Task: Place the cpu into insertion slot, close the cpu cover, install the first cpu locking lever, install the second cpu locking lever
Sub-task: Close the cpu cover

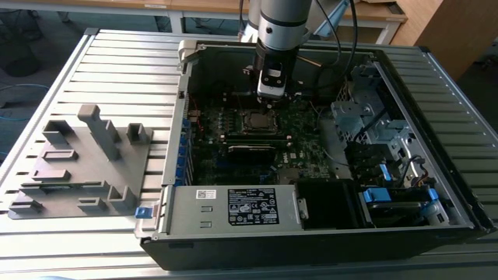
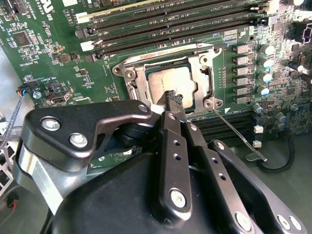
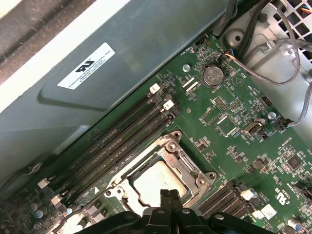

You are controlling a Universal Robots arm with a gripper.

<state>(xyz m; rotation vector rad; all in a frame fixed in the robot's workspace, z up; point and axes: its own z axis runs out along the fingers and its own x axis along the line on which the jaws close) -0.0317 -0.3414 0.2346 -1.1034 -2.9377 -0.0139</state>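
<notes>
Cpu under cpu cover (case on slatted table); tool closed narrow.

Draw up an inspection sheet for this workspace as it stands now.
Surface: slatted metal table carrying an open computer case.
Job's things: cpu seated in the socket; cover lies flat over it; a thin lever angles away.
Clutter: grey fixture block at the exterior view's left.
Grippers: gripper shut, tip at the socket's edge.
Cables: grey cables beside the board.
Surroundings: wooden desks behind.
</notes>
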